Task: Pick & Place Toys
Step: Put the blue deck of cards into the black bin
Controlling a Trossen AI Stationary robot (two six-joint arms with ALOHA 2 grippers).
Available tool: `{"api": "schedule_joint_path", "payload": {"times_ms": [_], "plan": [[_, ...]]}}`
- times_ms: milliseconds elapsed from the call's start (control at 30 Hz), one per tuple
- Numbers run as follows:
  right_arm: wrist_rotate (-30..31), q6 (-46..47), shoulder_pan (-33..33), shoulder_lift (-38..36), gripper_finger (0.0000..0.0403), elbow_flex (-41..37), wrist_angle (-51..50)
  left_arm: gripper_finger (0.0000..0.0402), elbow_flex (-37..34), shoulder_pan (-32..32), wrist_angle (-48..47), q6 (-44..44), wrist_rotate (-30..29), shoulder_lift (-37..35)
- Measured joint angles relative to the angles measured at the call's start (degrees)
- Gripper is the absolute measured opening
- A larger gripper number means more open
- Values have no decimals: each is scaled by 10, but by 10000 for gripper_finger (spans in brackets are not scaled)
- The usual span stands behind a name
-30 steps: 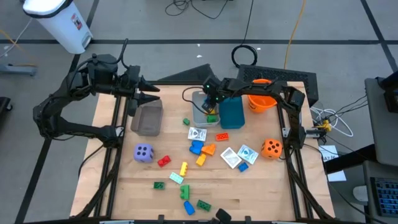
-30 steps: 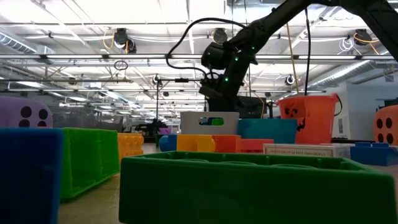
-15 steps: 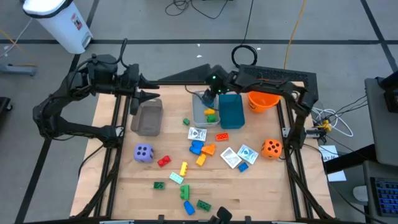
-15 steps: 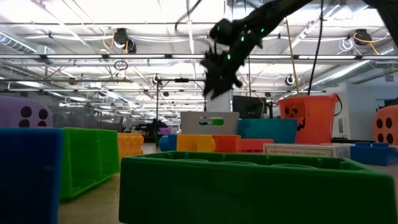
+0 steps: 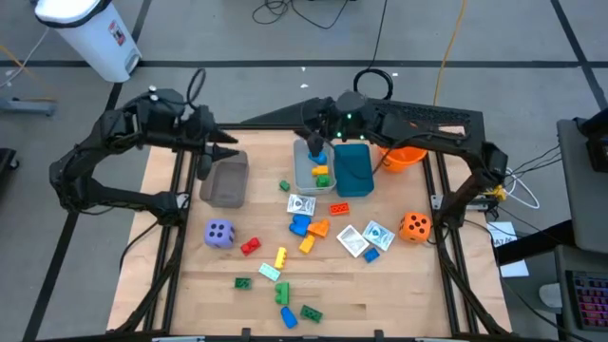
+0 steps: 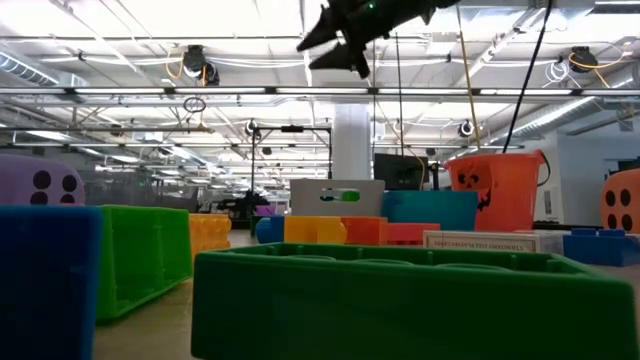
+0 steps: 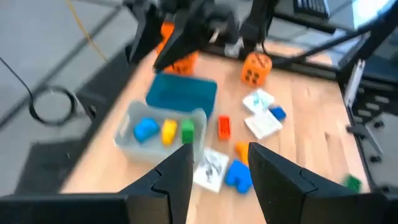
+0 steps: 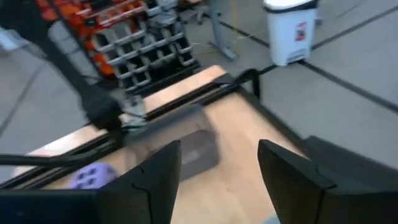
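Dark right gripper [image 5: 313, 144] fingers are standing apart and empty above the pale bin [image 5: 306, 177] at the worktop's far middle. The remaining toys [image 5: 302, 225] are lying nearer, below it; the left gripper [image 5: 220, 149], also parted, is hanging far left.

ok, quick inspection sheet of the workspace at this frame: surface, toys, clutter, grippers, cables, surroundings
Surface: wooden table, bare patches along its edges.
Job's things: clear bin holds blue, yellow and green bricks; purple die on the left; orange die on the right; white packets and loose bricks across the middle.
Clutter: grey bin, teal bin, orange bucket.
Grippers: left gripper open, empty, above the grey bin's far end; right gripper open, empty, raised above the clear bin.
Cables: coiled black cable and yellow cable on the floor behind the table.
Surroundings: white trash can on the floor, far left.
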Motion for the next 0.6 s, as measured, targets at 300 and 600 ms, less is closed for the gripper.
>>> {"api": "schedule_joint_path", "payload": {"times_ms": [300,600], "plan": [[-3,-17,82,1,205,0,6,159,0,-33,-110,-69,-3,0],[-43,-38,141,0,205,0,-52,159,0,-105,-107,-222,-79,0]]}}
